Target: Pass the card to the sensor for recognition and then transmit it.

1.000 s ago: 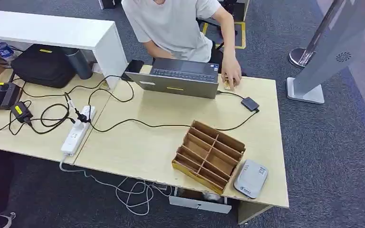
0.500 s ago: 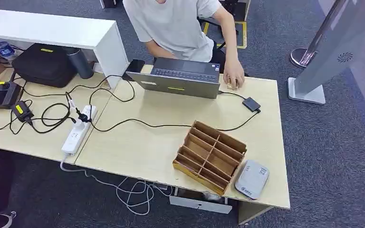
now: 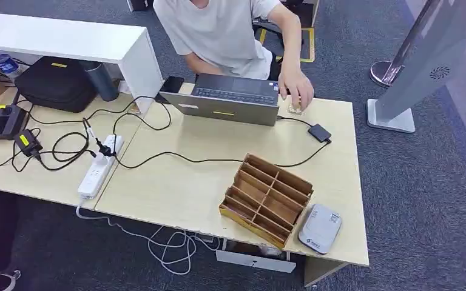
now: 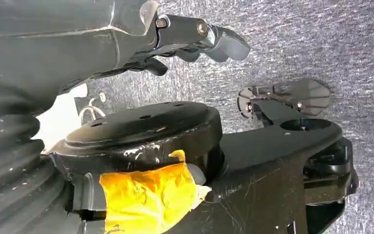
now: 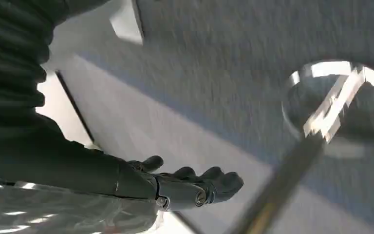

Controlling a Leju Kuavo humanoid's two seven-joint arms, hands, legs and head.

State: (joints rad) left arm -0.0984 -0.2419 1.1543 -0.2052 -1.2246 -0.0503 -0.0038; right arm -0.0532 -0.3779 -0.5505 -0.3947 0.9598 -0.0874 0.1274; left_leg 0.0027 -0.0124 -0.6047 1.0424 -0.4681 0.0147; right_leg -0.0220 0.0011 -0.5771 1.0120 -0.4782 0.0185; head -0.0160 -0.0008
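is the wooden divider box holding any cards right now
No, the wooden divider box sits on the table with every visible compartment bare.

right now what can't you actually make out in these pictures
- The card: a small object lies under the person's hand beside the laptop in the head view; the hand covers most of it, so I can't tell what it is.
- Print on the grey sensor: too small.
- Right wrist view: motion blur smears the floor beyond the right hand.
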